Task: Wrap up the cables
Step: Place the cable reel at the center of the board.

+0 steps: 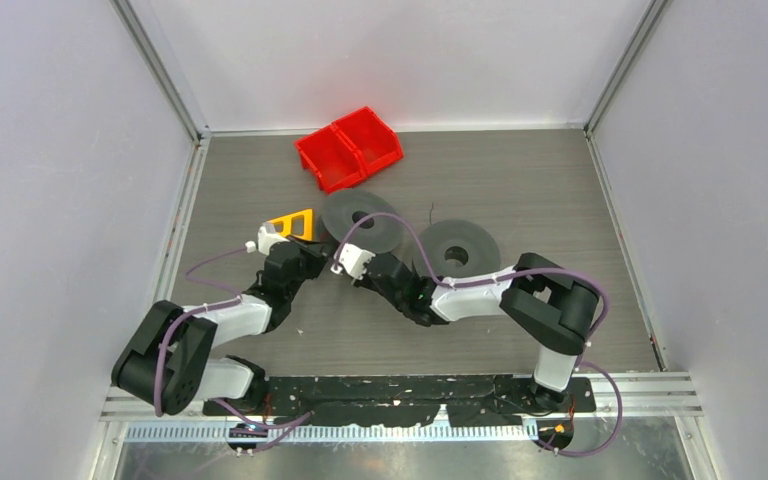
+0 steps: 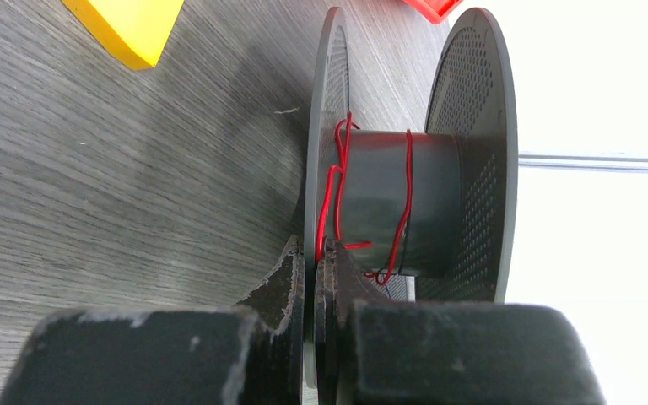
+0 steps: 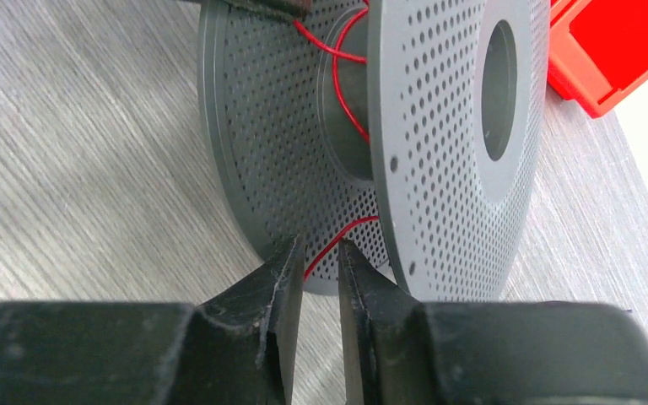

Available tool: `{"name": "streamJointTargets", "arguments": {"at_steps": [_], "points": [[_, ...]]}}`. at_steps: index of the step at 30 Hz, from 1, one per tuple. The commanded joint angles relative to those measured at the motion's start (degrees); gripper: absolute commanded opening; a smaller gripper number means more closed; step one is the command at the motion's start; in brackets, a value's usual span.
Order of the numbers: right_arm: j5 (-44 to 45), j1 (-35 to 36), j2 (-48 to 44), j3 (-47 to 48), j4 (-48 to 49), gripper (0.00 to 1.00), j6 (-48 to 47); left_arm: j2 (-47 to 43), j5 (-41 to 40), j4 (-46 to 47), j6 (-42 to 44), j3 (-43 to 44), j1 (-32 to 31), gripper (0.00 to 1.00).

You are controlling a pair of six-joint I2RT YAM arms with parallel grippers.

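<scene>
On the spool, left gripper clamps the flange rim; red cable enters right gripper, pinched or loose cannot tell, its end hidden.

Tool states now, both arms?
Left tool: closed on the spool flange.
Right tool: narrowly open, red cable running through the gap.

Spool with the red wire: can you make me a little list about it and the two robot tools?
spool: dark grey, tiny holes in its discs
red wire: a few loose turns round the hub
left tool: shut on the rim of one disc
right tool: jaws slightly apart, wire runs into the gap
nearby: second spool, red bin, yellow wedge
</scene>
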Motion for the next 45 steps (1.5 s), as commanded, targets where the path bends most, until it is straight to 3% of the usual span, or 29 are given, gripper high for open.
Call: {"name": "streamJointTargets", "arguments": {"at_steps": [1, 15, 19, 27, 33, 39, 42, 45], "points": [[-0.9, -0.3, -3.4, -2.0, -2.1, 0.29, 3.5, 1.0, 1.0, 0.8, 2.8, -0.3, 0.0, 0.00], [-0.4, -1.6, -5.9, -3.2, -2.3, 0.35, 5.0, 1.5, 2.1, 0.6, 3.2, 0.2, 0.4, 0.00], [-2.8, -2.1, -5.6, -2.7, -2.6, 0.23, 8.7, 1.9, 2.3, 2.9, 2.6, -0.7, 0.4, 0.00], [-12.9, -4.2, -6.3, -3.9, 2.0, 0.07, 32.4, 5.0, 3.4, 13.4, -1.5, -3.9, 0.5, 0.00], [-19.9, -8.0, -5.4, -8.0, 12.7, 0.05, 48.3, 10.6, 4.7, 25.1, -4.7, -6.1, 0.7, 0.00], [-24.0, -11.6, -2.1, -11.2, 22.5, 0.06, 58.2, 13.5, 3.5, 33.4, -5.3, -8.0, 1.1, 0.00], [-24.8, -13.0, 0.8, -13.9, 31.9, 0.05, 61.9, 14.6, 3.2, 36.8, -5.5, -8.8, 1.1, 0.00], [-24.5, -13.2, 1.7, -13.5, 32.9, 0.05, 62.6, 15.8, 3.2, 39.7, -5.5, -9.3, 1.1, 0.00]]}}
